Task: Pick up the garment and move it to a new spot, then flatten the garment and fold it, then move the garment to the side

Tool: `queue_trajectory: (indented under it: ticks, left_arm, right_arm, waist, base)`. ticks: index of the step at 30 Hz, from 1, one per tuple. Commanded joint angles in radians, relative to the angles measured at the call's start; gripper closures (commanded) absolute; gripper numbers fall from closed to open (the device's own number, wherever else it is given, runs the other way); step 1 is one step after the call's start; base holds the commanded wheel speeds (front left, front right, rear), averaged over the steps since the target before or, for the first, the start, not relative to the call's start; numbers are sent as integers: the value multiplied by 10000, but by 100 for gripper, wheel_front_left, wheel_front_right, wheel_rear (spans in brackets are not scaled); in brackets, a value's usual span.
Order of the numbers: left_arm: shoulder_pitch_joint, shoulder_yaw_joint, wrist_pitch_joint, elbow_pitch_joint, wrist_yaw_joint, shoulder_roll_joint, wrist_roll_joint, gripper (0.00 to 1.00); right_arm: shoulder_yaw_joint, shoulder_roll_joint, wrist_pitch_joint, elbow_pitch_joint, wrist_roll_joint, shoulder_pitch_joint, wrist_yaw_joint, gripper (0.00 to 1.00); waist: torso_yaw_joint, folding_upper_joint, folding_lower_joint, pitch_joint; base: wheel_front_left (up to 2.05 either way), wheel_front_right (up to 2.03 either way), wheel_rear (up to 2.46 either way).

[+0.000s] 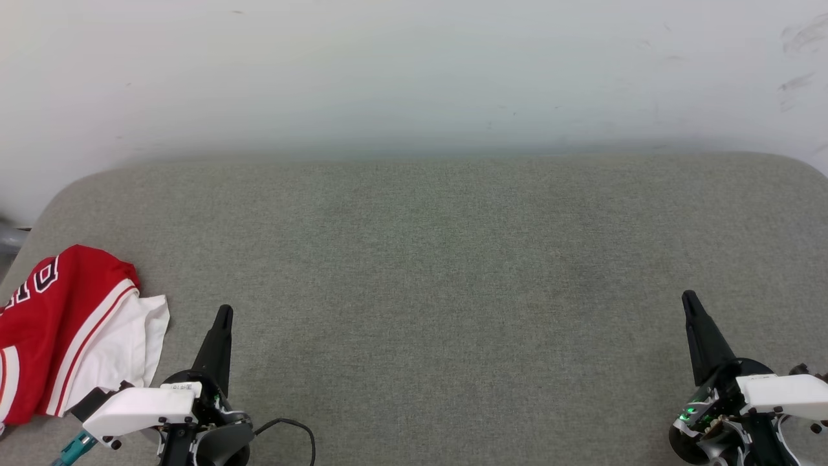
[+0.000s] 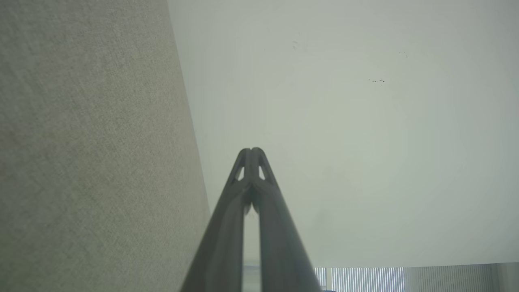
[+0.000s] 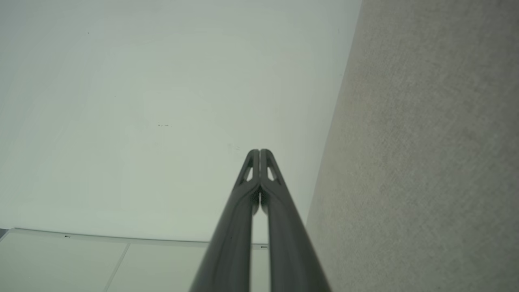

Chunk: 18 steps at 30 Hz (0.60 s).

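The red jersey (image 1: 58, 323) lies bunched at the far left edge of the grey fabric tabletop (image 1: 440, 272), with a white sleeve spilling toward the middle. Just beside it, the left end effector (image 1: 224, 312) points at the white wall (image 1: 414, 77), its fingers pressed together and holding nothing. The right end effector (image 1: 688, 298), likewise closed and empty, sits well apart at the other side.

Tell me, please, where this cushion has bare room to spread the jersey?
The cushion is bare across its middle, between the left gripper and the right gripper, back to the wall. Only the near left corner is crowded: the garment lies bunched there beside the left gripper.
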Motion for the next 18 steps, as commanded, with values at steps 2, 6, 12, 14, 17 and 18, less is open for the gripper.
queue_trajectory:
  ticks: [2, 6, 12, 14, 17, 18]
  left_arm:
    - [-62, 20, 44, -6, -45, -14, 4, 100]
    - [-62, 21, 44, -6, -45, -14, 4, 100]
    - [-62, 21, 44, -6, -45, -14, 4, 100]
    - [-62, 23, 44, -6, -45, -14, 5, 100]
    - [-62, 20, 43, -6, -45, -14, 5, 100]
    - [-62, 21, 43, -6, -45, -14, 5, 100]
  right_arm:
    - [-1, 21, 4, 3, 40, -110, -3, 100]
    - [-1, 21, 4, 3, 40, -110, -3, 100]
    - [-1, 21, 4, 3, 40, -110, -3, 100]
    - [-1, 21, 4, 3, 40, -110, -3, 100]
    - [0, 21, 4, 3, 40, -110, -3, 100]
    - [0, 21, 4, 3, 40, -110, -3, 100]
  waist:
    - [0, 0, 0, 0]
    - [0, 0, 0, 0]
    - [0, 0, 0, 0]
    - [0, 0, 0, 0]
    - [0, 0, 0, 0]
    - [0, 0, 0, 0]
  base:
    - [0, 0, 0]
    - [0, 0, 0]
    - [0, 0, 0]
    - [0, 0, 0]
    - [0, 0, 0]
    - [0, 0, 0]
